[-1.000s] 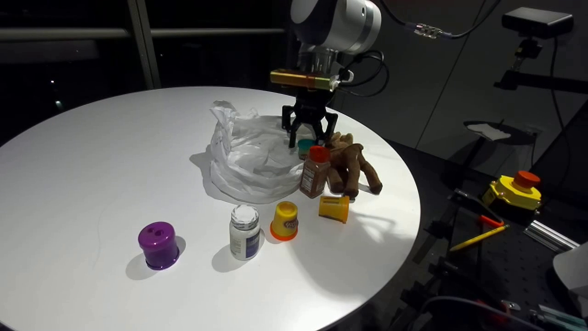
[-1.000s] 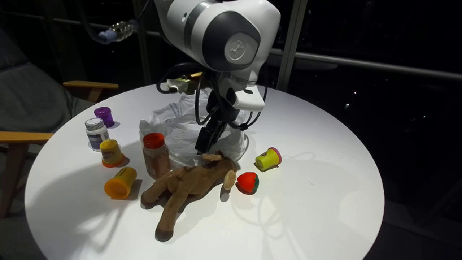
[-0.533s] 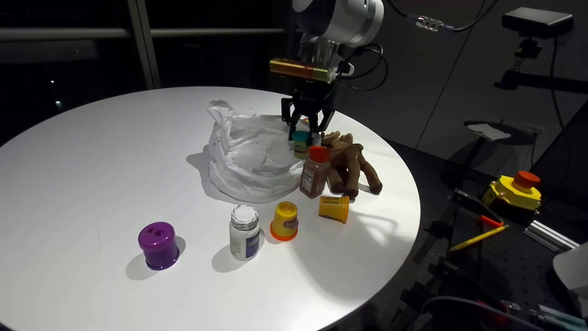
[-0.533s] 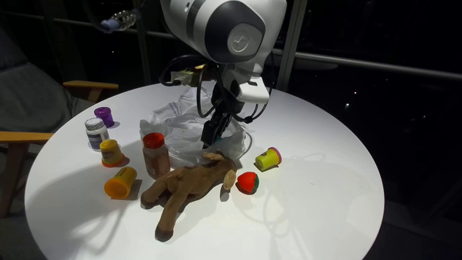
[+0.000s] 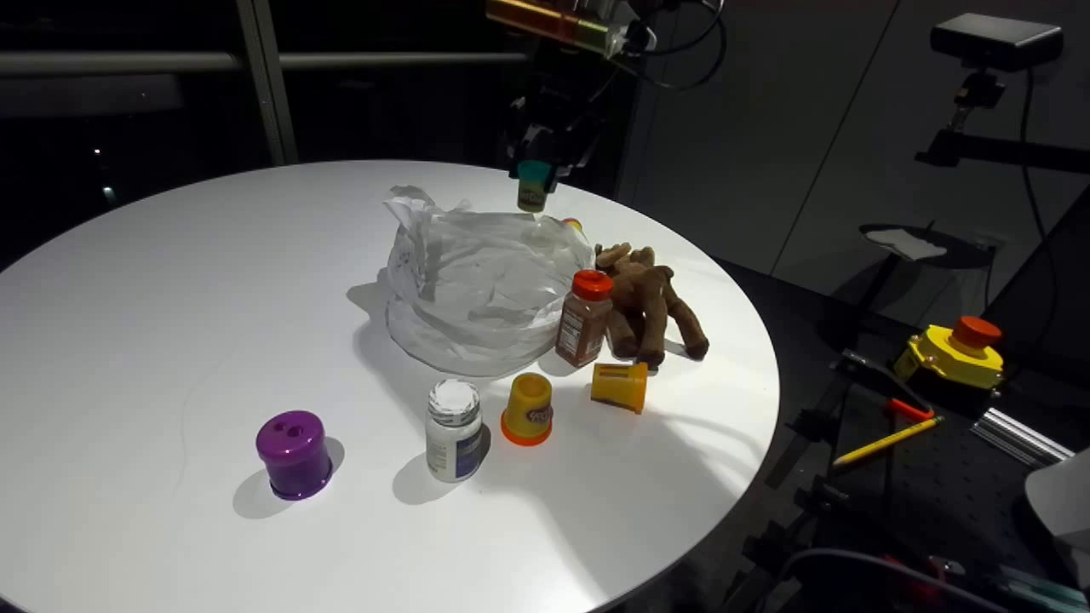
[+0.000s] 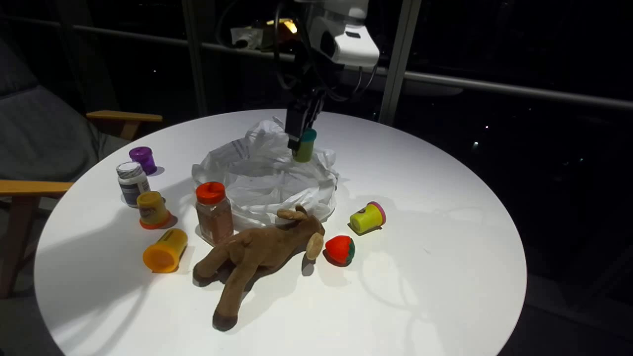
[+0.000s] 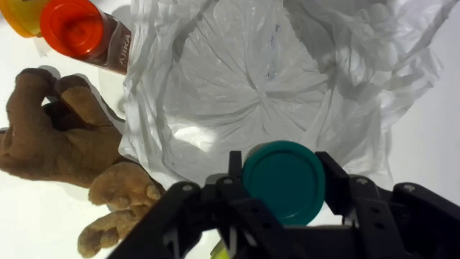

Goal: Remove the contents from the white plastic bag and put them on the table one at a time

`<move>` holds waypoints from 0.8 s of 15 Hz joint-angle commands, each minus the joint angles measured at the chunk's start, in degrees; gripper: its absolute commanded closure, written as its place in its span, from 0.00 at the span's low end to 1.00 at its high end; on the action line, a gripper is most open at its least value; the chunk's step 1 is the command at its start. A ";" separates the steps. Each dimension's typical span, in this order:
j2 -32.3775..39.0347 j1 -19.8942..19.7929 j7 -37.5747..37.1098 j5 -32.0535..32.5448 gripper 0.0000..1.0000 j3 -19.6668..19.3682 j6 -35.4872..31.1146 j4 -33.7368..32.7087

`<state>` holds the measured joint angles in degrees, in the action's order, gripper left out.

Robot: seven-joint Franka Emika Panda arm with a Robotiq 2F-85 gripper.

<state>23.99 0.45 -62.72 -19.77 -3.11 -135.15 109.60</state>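
Your white counter (image 6: 435, 287) is crowded near the white plastic bag (image 6: 264, 183), above which your jaws hold the teal-lidded tub (image 7: 284, 181). Because this grip seems near its lid, a fast swing may shake the tub loose; use the free space beside the toy strawberry (image 6: 339, 248), away from the round edge.

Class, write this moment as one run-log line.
gripper: holding teal-lidded tub; tub: raised above white plastic bag; table: brown plush animal beside bag; pending: tub onto table
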 commanded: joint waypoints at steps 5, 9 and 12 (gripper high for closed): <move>-5.64 -0.73 3.99 10.38 0.77 -4.40 -5.24 8.56; -2.20 -2.25 8.27 14.84 0.77 -7.07 -11.22 9.58; 1.07 -4.74 12.92 13.27 0.77 -7.70 -13.59 8.28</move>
<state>22.69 -2.31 -53.98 -6.24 -10.40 -146.05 119.23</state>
